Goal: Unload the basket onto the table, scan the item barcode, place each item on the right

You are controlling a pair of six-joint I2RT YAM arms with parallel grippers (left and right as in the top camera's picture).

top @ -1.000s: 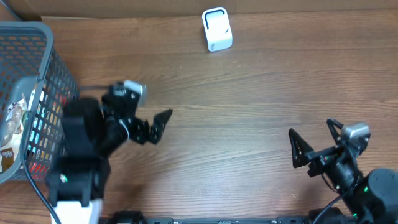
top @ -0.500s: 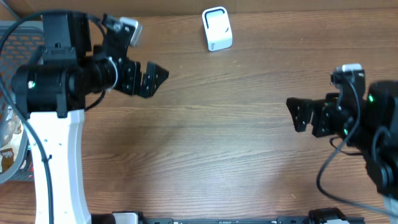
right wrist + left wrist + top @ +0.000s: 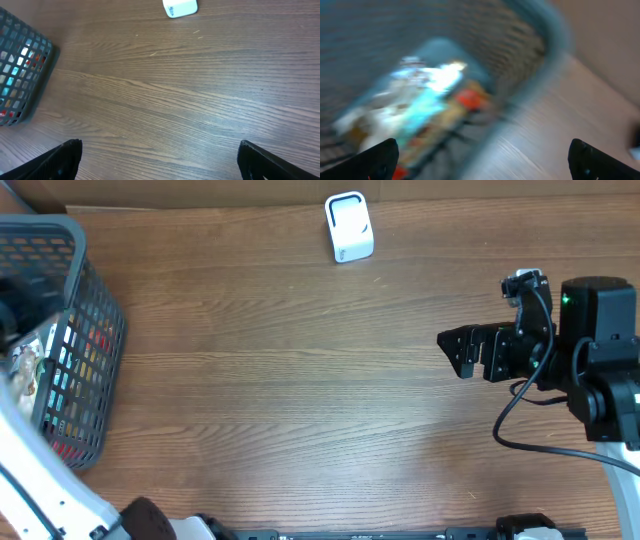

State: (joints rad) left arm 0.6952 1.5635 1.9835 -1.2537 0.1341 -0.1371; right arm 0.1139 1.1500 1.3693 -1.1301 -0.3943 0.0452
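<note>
My left end effector (image 3: 482, 155): released, over basket (image 3: 547, 45) | my right end effector (image 3: 462, 352): released, empty, above table (image 3: 300, 390) | items: packets (image 3: 427, 82) inside basket, blurred | scanner (image 3: 348, 226): far table edge | risk: I may catch the basket or grab two packets, because the pile is cluttered.

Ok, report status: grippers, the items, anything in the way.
Left gripper open over the basket, nothing held. Right gripper open above the table, empty. Items in basket, left wrist view blurred. White scanner at far edge, nothing between.
</note>
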